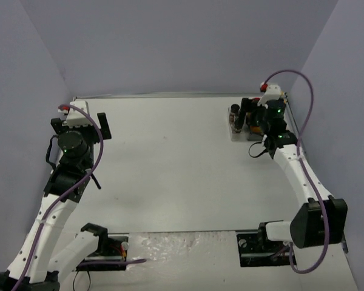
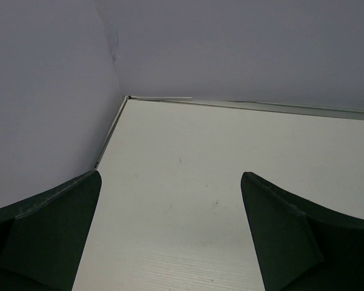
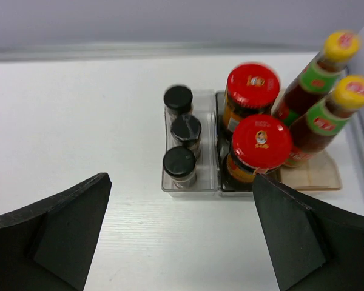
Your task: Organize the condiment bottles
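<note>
All the condiment bottles stand in a three-compartment tray (image 3: 209, 182) at the far right of the table (image 1: 170, 163). Three black-capped dark jars (image 3: 186, 128) line the clear left compartment. Two red-lidded jars (image 3: 261, 140) fill the grey middle one. Two yellow-capped sauce bottles (image 3: 354, 92) with red-green labels stand on the amber right part. My right gripper (image 3: 181, 179) is open and empty, just in front of and above the tray, and shows in the top view (image 1: 262, 121) over the tray (image 1: 238, 136). My left gripper (image 2: 170, 176) is open and empty above bare table near the far left corner (image 1: 80, 124).
Grey-violet walls enclose the table on the left, back and right. The table's far left corner (image 2: 127, 97) lies ahead of the left gripper. The right wall is close beside the tray. Both arm bases sit at the near edge.
</note>
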{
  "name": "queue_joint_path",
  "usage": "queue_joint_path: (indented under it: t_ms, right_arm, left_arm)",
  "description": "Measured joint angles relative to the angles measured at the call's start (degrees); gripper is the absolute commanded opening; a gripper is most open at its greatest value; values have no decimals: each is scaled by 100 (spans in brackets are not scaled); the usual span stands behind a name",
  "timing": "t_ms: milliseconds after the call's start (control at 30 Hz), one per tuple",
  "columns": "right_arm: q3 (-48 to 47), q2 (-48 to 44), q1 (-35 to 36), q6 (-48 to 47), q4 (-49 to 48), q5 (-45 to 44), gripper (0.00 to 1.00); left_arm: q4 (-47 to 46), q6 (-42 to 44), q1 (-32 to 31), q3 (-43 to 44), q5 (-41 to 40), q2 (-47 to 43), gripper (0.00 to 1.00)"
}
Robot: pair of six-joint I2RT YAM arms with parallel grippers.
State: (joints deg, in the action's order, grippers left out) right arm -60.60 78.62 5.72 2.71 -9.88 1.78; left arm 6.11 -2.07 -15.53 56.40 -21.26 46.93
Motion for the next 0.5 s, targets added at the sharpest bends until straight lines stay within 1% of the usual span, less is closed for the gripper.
queue_joint_path:
  t_ms: [133,300,500]
  right_arm:
    - [0,-1601,7,99,338,-23,100]
    - [22,-3236,37,273,945,-357,100]
    - [86,-4541,37,274,2079,-821,100]
  left_arm:
    - [9,0,-9,0,0,-23,97]
    - [110,-4,-44,2,0,-15,97]
    - [434,-95,-153,18,32,-36,97]
